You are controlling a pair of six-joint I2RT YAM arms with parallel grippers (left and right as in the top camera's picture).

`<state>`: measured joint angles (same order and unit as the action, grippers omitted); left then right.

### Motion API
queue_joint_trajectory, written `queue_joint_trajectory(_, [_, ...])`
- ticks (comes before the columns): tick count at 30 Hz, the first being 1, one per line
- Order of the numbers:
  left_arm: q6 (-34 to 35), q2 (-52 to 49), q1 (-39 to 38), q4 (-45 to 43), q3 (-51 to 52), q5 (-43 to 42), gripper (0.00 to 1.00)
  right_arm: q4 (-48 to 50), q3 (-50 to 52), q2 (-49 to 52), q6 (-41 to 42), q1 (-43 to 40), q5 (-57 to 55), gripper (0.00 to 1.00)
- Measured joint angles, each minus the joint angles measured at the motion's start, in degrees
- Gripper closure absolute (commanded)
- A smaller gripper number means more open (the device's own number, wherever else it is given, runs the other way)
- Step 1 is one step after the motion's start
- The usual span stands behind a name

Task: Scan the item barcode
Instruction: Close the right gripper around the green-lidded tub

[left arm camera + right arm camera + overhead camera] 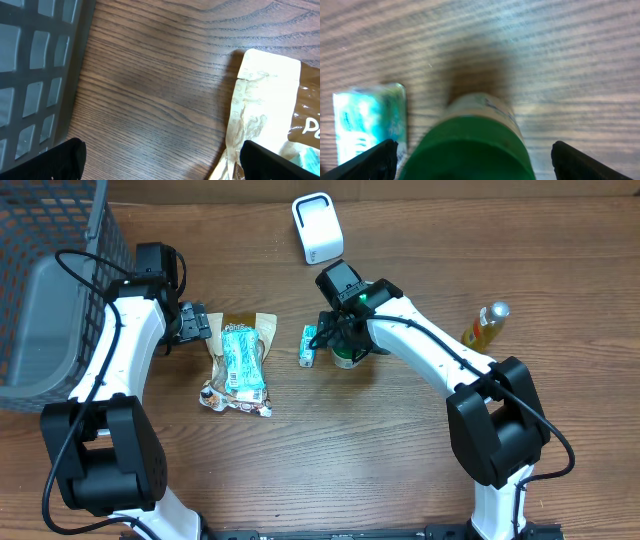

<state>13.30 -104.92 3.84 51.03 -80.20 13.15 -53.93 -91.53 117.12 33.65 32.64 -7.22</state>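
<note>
A white barcode scanner [317, 228] stands at the back of the table. My right gripper [338, 343] hangs over a green-lidded jar [347, 360]. In the right wrist view the jar's lid [470, 145] fills the space between the gripper [477, 160] fingers, with a gap on each side, so the jaws are open. A small teal packet [309, 345] [367, 120] lies just left of the jar. My left gripper [198, 325] [160, 162] is open over bare wood, its right finger at the edge of a tan snack bag [262, 328] [265, 100].
A grey wire basket [45, 290] [35, 65] takes up the far left. A teal wrapper [243, 360] lies on top of the tan bag. A yellow bottle [485, 325] lies to the right of the right arm.
</note>
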Motion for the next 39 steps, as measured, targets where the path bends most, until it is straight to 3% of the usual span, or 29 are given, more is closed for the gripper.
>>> queue_joint_trajectory(8, [0.0, 0.0, 0.0, 0.0, 0.0, 0.0, 0.0, 1.05, -0.02, 0.0, -0.79, 0.0, -0.33, 0.17])
queue_joint_trajectory(22, [0.0, 0.0, 0.0, 0.0, 0.0, 0.0, 0.0, -0.76, -0.02, 0.0, -0.87, 0.0, -0.31, 0.18])
queue_joint_trajectory(29, [0.0, 0.0, 0.0, 0.0, 0.0, 0.0, 0.01, -0.98, -0.02, 0.0, -0.87, 0.02, -0.28, 0.25])
queue_joint_trajectory(39, [0.0, 0.0, 0.0, 0.02, 0.0, 0.0, 0.0, -1.01, -0.02, 0.0, -0.87, 0.02, -0.24, 0.27])
